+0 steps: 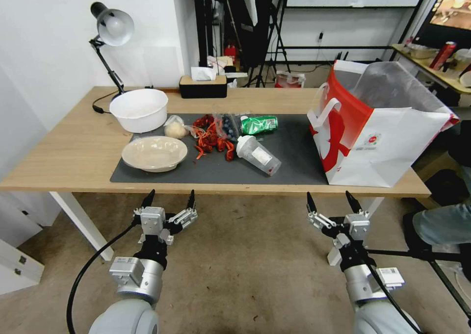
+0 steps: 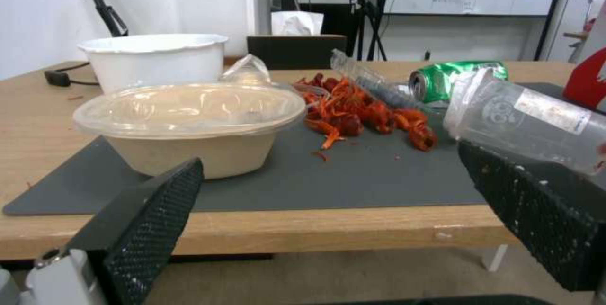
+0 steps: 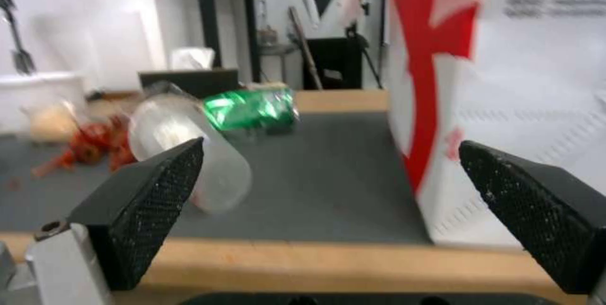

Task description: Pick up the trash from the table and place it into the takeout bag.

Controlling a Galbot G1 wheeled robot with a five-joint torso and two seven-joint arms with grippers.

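- so both arms are in front of the surface's near edge, not over it, the right one moving; left end effector (image 1: pixel 169 199) has its fingers spread wide with nothing in them, right end effector (image 1: pixel 332 201) same deal, wide and empty
- trash all sits on the dark mat (image 1: pixel 294 147) in the middle of the surface (image 1: pixel 73 147); takeout bag (image 1: pixel 382 128) stands open at the right end, near the front edge, so nothing's bagged yet by the look of it
- what could go wrong, my guess: the clear cup (image 1: pixel 258 155) lies on its side, so a sloppy pinch could roll it toward the near edge; the lidded beige dish (image 1: pixel 154 153) is wide and shallow, might slip out of a grip; the red food scraps (image 1: pixel 212 138) are loose and would scatter; bumping the bag's rim on a drop could tip or shove it off the right end
- count: one clear cup; one crushed green can (image 1: pixel 259 124); one beige dish; one small bagged lump (image 1: pixel 175 128); one pile of scraps; one white bowl (image 1: pixel 139 109); one bag; two end effectors
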